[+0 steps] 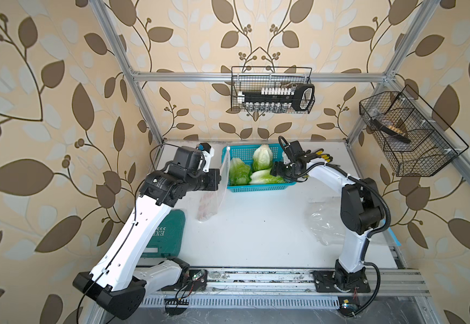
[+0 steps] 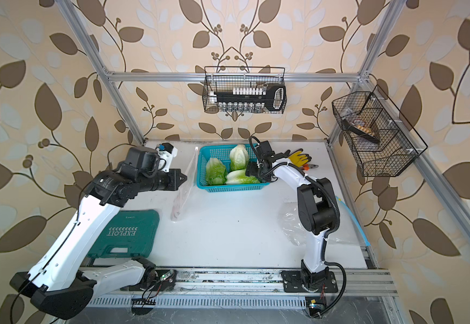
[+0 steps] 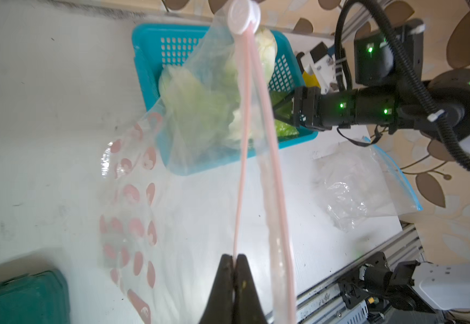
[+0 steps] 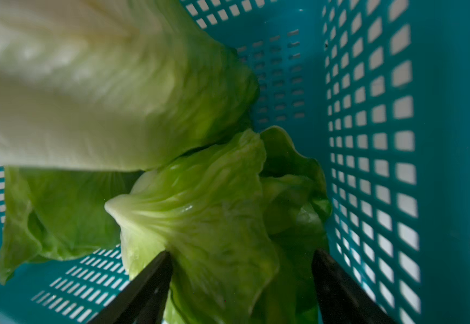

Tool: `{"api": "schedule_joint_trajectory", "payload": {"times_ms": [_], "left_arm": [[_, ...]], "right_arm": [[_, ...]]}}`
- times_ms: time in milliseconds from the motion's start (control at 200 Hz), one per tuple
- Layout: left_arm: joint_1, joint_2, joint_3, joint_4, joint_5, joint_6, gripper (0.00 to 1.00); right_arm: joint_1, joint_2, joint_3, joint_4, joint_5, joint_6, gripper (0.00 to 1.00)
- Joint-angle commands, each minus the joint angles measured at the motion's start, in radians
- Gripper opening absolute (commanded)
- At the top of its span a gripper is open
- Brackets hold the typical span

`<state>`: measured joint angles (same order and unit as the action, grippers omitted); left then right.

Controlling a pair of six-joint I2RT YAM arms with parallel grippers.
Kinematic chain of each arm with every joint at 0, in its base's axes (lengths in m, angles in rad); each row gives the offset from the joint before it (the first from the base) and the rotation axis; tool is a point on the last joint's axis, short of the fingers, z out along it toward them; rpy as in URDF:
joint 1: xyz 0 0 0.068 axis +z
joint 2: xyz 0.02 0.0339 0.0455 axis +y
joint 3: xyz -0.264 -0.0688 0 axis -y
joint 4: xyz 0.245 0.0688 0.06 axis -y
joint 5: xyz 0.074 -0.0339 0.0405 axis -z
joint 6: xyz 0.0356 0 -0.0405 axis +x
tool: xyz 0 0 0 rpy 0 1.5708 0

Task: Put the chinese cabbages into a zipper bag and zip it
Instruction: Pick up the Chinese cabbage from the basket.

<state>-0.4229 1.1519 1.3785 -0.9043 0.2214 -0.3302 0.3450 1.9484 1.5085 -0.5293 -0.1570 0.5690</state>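
One green tool case [image 1: 167, 235] lies at the far left of the white table [image 1: 256, 232], partly under the left arm. Next along, the left gripper [image 3: 235, 259] is pressed together on one pink rim of the zipper bag [image 1: 213, 200]. It holds the bag up on edge, the mouth slightly parted and the white slider [image 3: 243, 12] at the far end. Just beside the bag stands the blue basket [image 1: 242, 153], with all three chinese cabbages [image 1: 261, 158] lying inside it, close together. The right gripper [image 4: 242, 263] reaches into the basket from the right, jaws spread wide astride the leafy end of the front cabbage [image 4: 205, 218], not clamped on it. Farther right, yellow-and-black gloves [image 1: 322, 155] lie behind that arm, and a crumpled clear plastic bag [image 1: 323, 221] lies by it.
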Motion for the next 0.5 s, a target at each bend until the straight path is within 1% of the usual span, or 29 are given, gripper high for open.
{"api": "schedule_joint_trajectory", "payload": {"times_ms": [0,80,145,195,235,320,495], "left_arm": [[-0.02,0.008,-0.119,0.259,0.14,-0.128,0.0],[-0.036,0.03,-0.199,0.365,0.172,-0.176,0.0],[-0.043,0.048,-0.237,0.409,0.179,-0.19,0.0],[-0.043,0.056,-0.255,0.425,0.17,-0.189,0.0],[-0.043,0.06,-0.265,0.433,0.159,-0.185,0.0],[-0.043,0.065,-0.278,0.446,0.146,-0.183,0.0],[-0.043,0.078,-0.284,0.447,0.113,-0.187,0.0]], "right_arm": [[0.012,0.035,-0.015,0.065,-0.1,0.074,0.72],[0.009,0.03,-0.043,0.149,-0.17,0.08,0.53],[0.006,-0.001,-0.075,0.223,-0.241,0.094,0.34],[-0.004,-0.038,-0.095,0.255,-0.283,0.109,0.23],[-0.013,-0.076,-0.112,0.282,-0.31,0.12,0.17],[-0.028,-0.165,-0.149,0.306,-0.333,0.137,0.09],[-0.032,-0.351,-0.217,0.235,-0.33,0.15,0.05]]}}
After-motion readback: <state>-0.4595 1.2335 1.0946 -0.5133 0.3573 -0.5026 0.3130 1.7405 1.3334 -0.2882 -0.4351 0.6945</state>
